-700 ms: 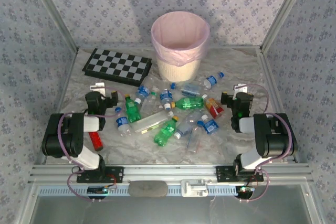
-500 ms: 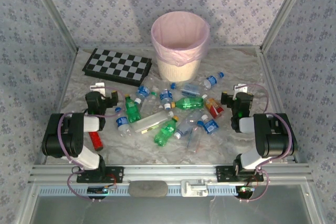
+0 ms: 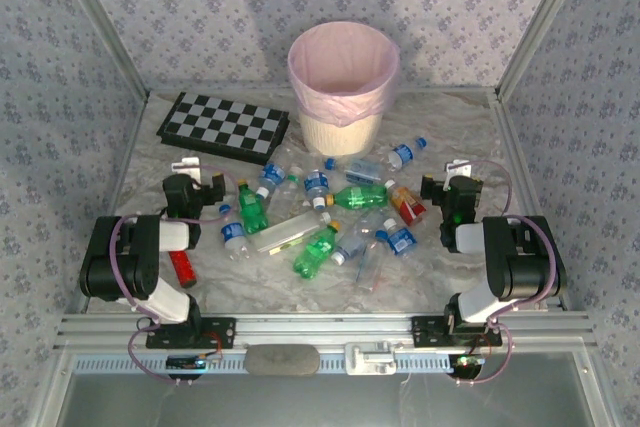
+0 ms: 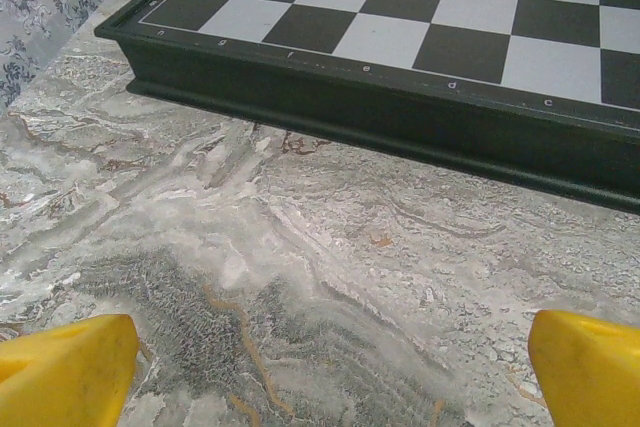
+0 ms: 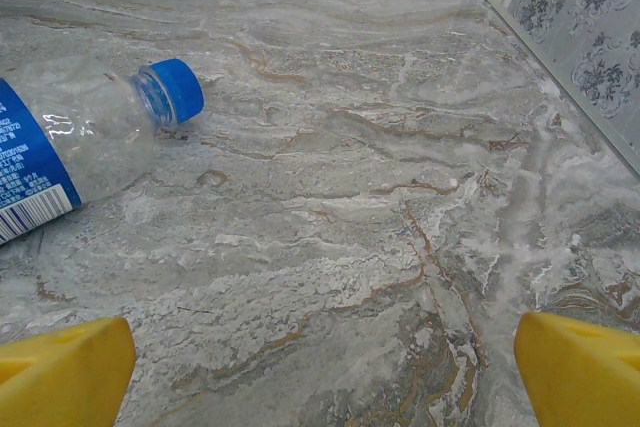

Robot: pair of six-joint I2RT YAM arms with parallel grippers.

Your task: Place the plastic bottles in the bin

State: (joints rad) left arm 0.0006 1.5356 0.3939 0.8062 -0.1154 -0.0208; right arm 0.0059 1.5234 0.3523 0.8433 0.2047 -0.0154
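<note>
Lying btwn left gripper [image 3: 196,173] & right gripper [image 3: 450,175], both spread wide: plastic bottles [image 3: 360,195]; bin [image 3: 340,132] beyond.

Cannot read the print on the bottles [image 3: 318,247] heaped mid-table in the top view, nor count the clear ones overlapping there. Can make out only part of a red thing [image 3: 183,269] at eight o'clock, tucked under the left arm [image 3: 125,262]. From the left wrist, checkerboard [image 4: 400,7] cropped at twelve and three o'clock, yellow fingertips [image 4: 65,372] cropped at the bottom corners. From the right wrist, one bottle [image 5: 70,147] cropped at nine o'clock.
</note>
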